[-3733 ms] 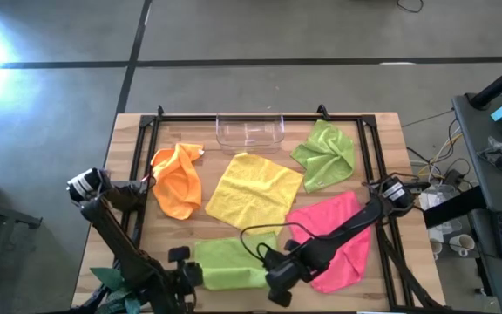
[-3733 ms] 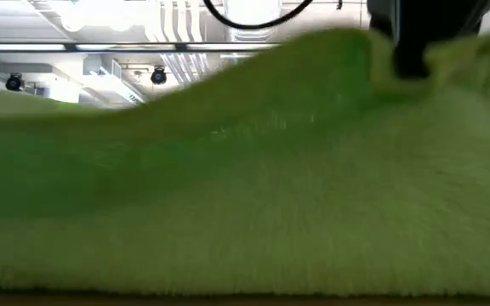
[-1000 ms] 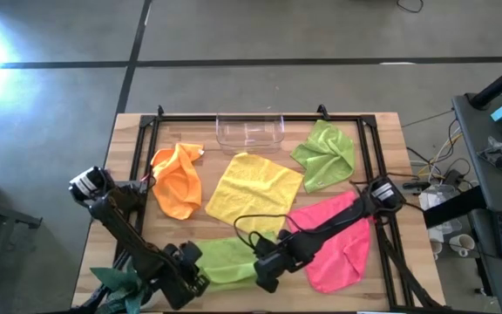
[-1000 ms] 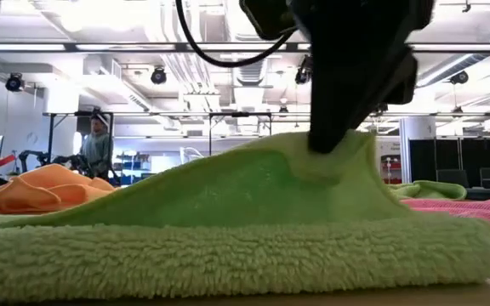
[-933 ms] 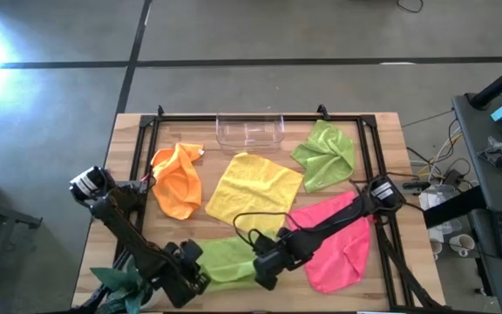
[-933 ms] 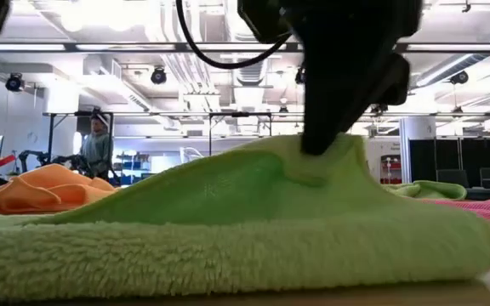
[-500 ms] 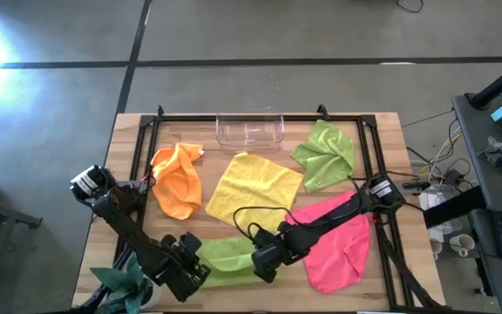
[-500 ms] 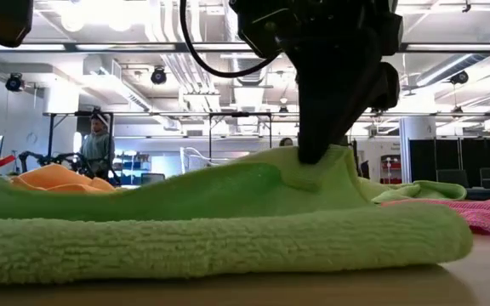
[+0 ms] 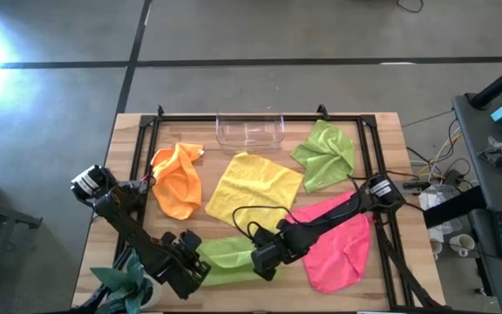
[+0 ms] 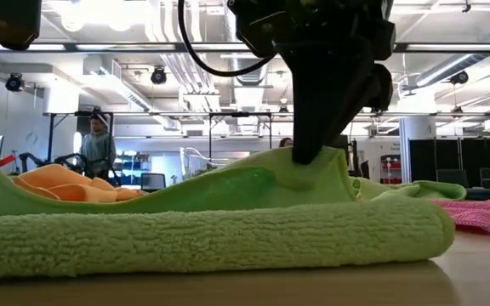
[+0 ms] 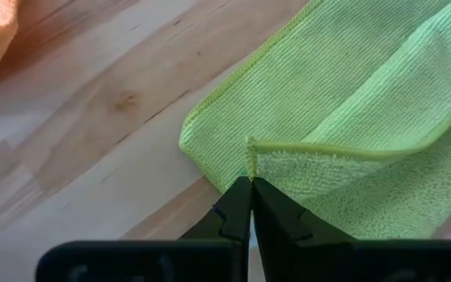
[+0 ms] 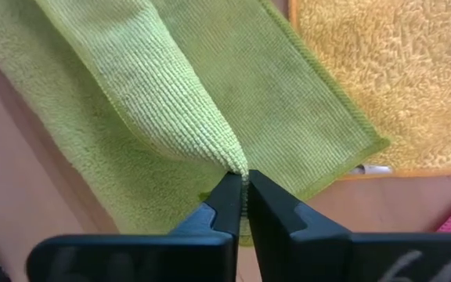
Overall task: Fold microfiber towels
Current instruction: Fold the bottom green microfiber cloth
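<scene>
A lime green towel [image 9: 230, 256] lies folded over near the table's front edge, its lower layer flat on the wood. My left gripper [image 9: 200, 265] is shut on its left end and my right gripper [image 9: 262, 261] on its right end. In the low view the upper layer [image 10: 228, 183] rises to a peak under the right gripper [image 10: 307, 157]. The orange towel [image 9: 177, 179], yellow towel [image 9: 253, 190], second lime green towel [image 9: 325, 154] and pink towel [image 9: 336, 244] lie loose on the table. My left gripper pinches a hemmed corner of the towel's upper layer [image 11: 250, 153] between its two fingertips, coming from above and slanting down. That corner stands a little above the lower layer, which lies on the table. My right gripper pinches a raised ridge of the upper layer [image 12: 232, 159] between its fingertips, from above, pointing steeply down. The cloth slopes up to the fingers like a tent [image 10: 313, 166]. The layer beneath stays flat on the table.
A clear plastic tray [image 9: 250, 131] stands at the table's far edge. A black frame [image 9: 138, 157] runs round the work area. The pink towel lies close to the right arm. A person [image 10: 97, 144] stands far off in the room behind.
Both grippers have tipped a little and carried the held upper layer slightly toward the table's far edge. In the low view the towel's right end has drawn in toward the left. The lower layer has stayed on the table.
</scene>
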